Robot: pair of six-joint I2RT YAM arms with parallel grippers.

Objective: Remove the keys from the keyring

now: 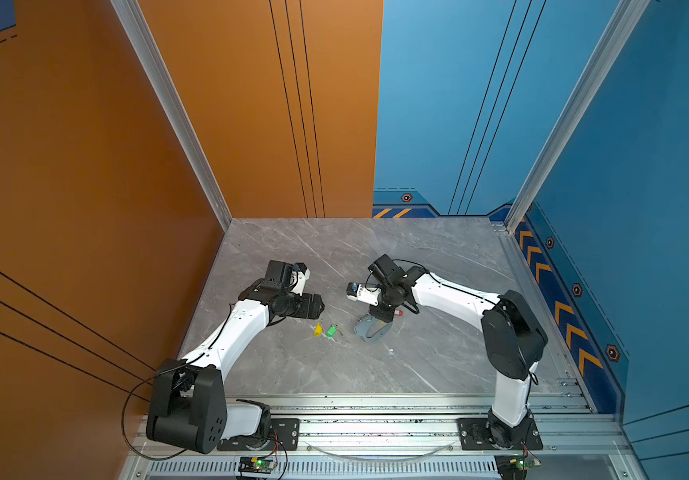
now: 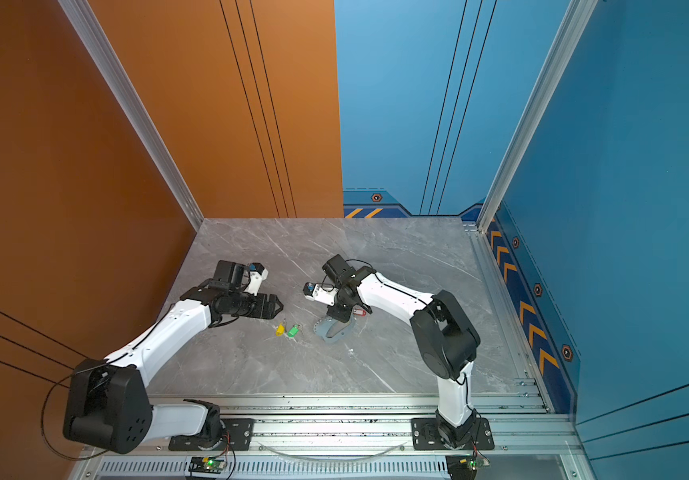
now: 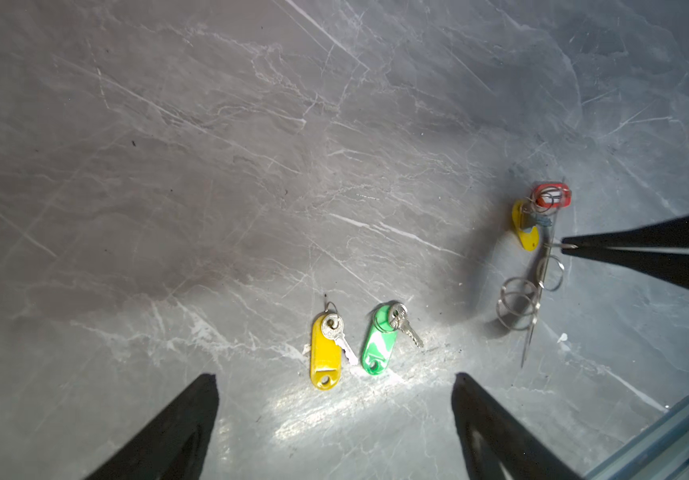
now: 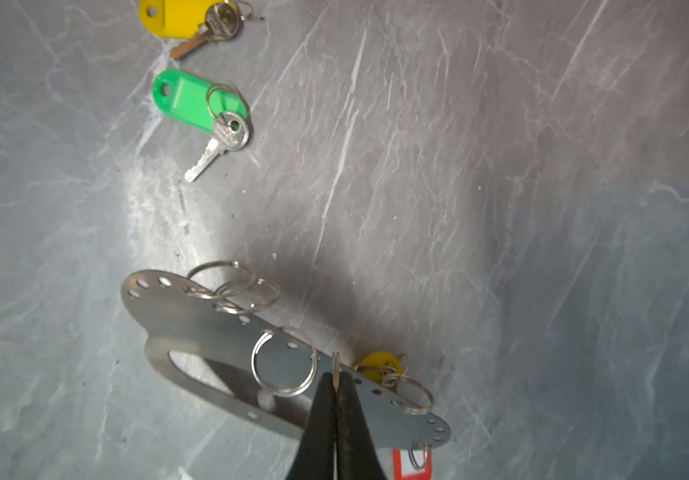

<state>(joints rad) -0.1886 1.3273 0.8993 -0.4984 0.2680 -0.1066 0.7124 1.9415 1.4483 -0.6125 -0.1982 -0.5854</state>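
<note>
Halfway-ish: yellow key (image 3: 326,351) and green key (image 3: 380,338) lie loose on the bench (image 3: 168,166) under the wide-open left pincer (image 3: 333,375), right pincer (image 4: 336,386) pinches the tilted keyring (image 4: 210,324), red key (image 4: 411,462) and second yellow key (image 4: 376,363) not off yet.

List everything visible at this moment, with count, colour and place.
yellow-tagged key: one, silver key with yellow tag, flat on the table below the left pincer
green-tagged key: one, silver key with green tag, flat beside the yellow-tagged one
keyring: one, grey metal plate with an oval cut-out, held up on edge
yellow tag: one, yellow, hanging on the keyring
red tag: one, red with white label, at the keyring's end
empty rings: several, silver, along the keyring's holed edge
table: one, grey marble
walls: orange on the left of both top views, blue on the right
left pincer: black, open, holding nothing
right pincer: black, shut, apparently on a ring of the keyring
</note>
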